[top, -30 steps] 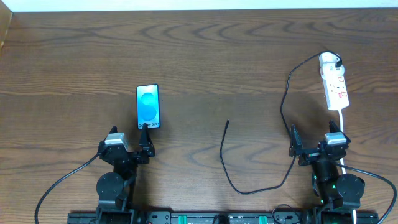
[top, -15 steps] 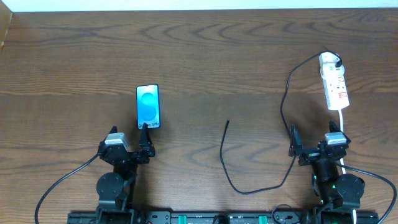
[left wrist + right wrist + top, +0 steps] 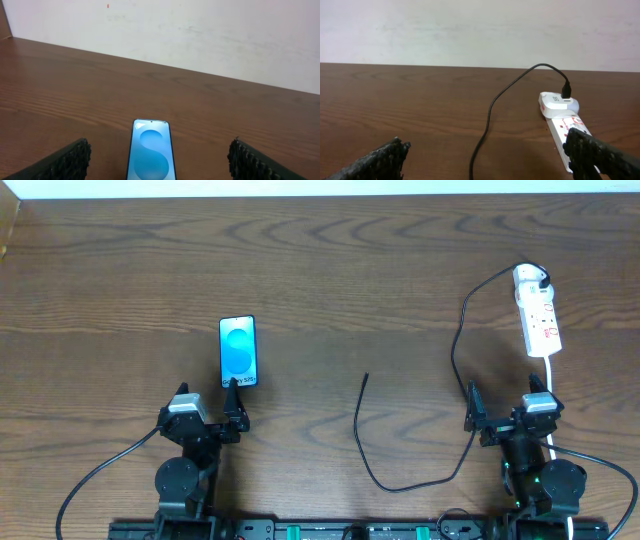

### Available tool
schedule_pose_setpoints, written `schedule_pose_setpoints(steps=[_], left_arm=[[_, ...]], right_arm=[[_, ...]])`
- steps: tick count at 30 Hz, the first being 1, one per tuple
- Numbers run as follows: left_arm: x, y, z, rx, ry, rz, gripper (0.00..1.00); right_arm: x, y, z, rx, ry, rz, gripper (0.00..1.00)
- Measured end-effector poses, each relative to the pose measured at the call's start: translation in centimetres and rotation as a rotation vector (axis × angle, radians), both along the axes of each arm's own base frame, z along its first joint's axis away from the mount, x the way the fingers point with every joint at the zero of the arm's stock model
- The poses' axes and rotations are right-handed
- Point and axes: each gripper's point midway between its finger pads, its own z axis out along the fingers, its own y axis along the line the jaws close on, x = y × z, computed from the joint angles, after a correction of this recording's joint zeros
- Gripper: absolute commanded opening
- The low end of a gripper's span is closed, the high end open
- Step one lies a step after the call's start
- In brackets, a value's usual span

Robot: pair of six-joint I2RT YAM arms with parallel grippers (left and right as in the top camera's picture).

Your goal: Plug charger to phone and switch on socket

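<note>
The left end effector [image 3: 208, 398] and right end effector [image 3: 504, 398] stand wide and empty. The phone [image 3: 238, 351] lies flat with its lower end toward them, probably to receive the charger [image 3: 362, 420].

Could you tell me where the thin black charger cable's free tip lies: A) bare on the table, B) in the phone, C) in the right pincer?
A: the thin black charger cable ends on the brown wooden table, apart from the blue-screened black smartphone and the open right pincer.
</note>
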Motion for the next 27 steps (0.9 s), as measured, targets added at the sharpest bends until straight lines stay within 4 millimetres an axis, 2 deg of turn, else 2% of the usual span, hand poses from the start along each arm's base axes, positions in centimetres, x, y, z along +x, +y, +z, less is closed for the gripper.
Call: schedule_pose_setpoints(steps=[27], left_arm=[[-0.18,-0.31,0.15,0.047,0.013,-0.024,0.88]], right_arm=[[0.00,0.00,0.00,0.000,0.000,0.000,0.99]])
